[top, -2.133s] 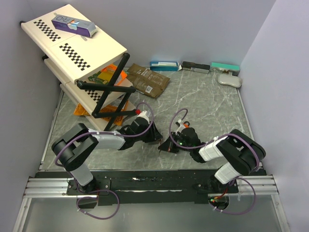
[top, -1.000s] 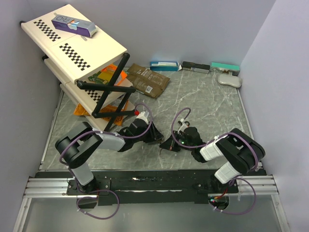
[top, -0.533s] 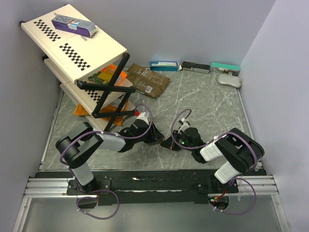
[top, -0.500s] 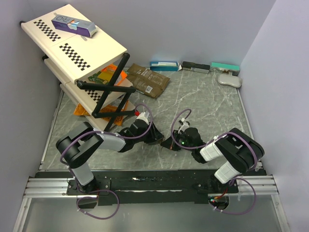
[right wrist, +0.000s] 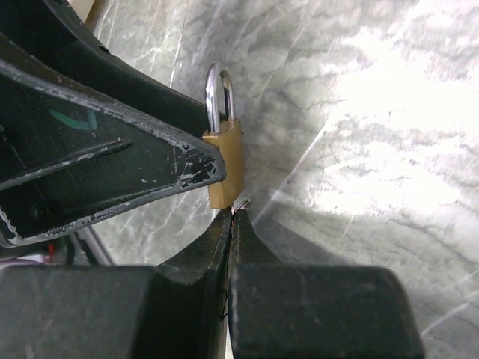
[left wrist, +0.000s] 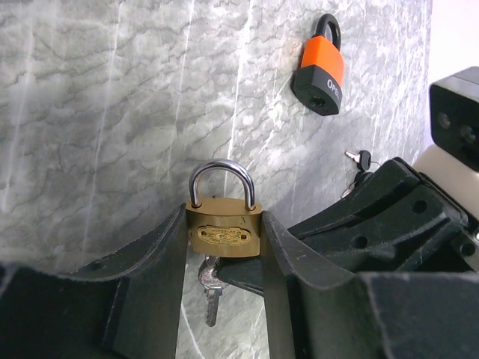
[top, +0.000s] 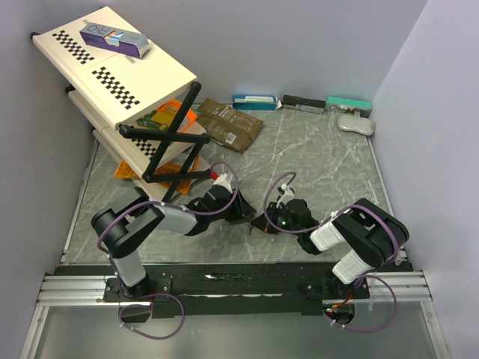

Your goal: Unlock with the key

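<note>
The table point(top: 322, 157) is grey marbled stone, closed in by pale lilac walls. A white folding rack point(top: 127, 71) with checkered markers stands at the far left with a purple box point(top: 112, 36) lying on its top shelf. A brown pouch point(top: 228, 123) lies beside it, and a row of small boxes point(top: 299, 103) lines the back wall.

From overhead I see both arms reaching low toward the middle of the table, their tips almost meeting. The left gripper point(top: 243, 211) is partly open and clamped on the brass padlock point(left wrist: 223, 233), one finger pressed against each side of the body. The lock stands upright in that grip, just above the table. Its steel shackle points away from me, and both legs sit in the body, so it is locked.

The right gripper point(right wrist: 230, 221) comes in from below the lock with its fingers pressed flat together. A sliver of silver, the key point(right wrist: 241, 203), sticks out from between the tips and touches the bottom face of the lock. I cannot tell whether the blade is actually in the keyhole.

In the left wrist view a hanging key point(left wrist: 212, 303) dangles under the lock body beside the right arm's dark fingertip. Farther off on the table lies an orange padlock point(left wrist: 322, 71) with a black base, its shackle closed. A small black-headed key point(left wrist: 358, 157) rests near it, well apart from the brass lock.
</note>
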